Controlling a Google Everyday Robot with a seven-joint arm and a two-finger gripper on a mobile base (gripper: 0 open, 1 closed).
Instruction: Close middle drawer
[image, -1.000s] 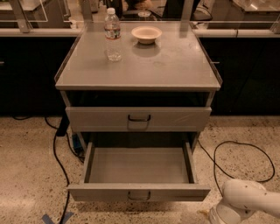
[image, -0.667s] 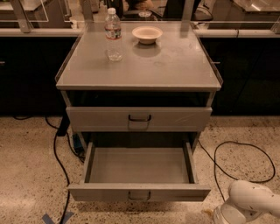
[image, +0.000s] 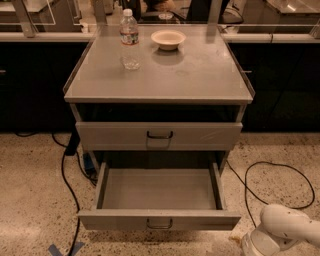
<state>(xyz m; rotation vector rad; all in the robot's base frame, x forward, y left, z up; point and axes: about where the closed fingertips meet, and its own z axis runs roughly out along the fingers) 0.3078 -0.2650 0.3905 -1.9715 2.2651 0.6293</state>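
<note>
One arm segment shows lower right, gripper cut off

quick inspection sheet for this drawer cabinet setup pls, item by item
surface: grey cabinet top carries a water bottle and a pale bowl, standing apart
job's things: middle drawer pulled well out, tray empty, loop handle at front centre
clutter: blue tape on the floor, lower left
grippers: gripper not in view; only a white arm segment shows at lower right, near the drawer's front corner
cables: black cable on the left floor; looped black cable on the right
surroundings: speckled floor; upper drawer sits further in; dark counters behind
</note>
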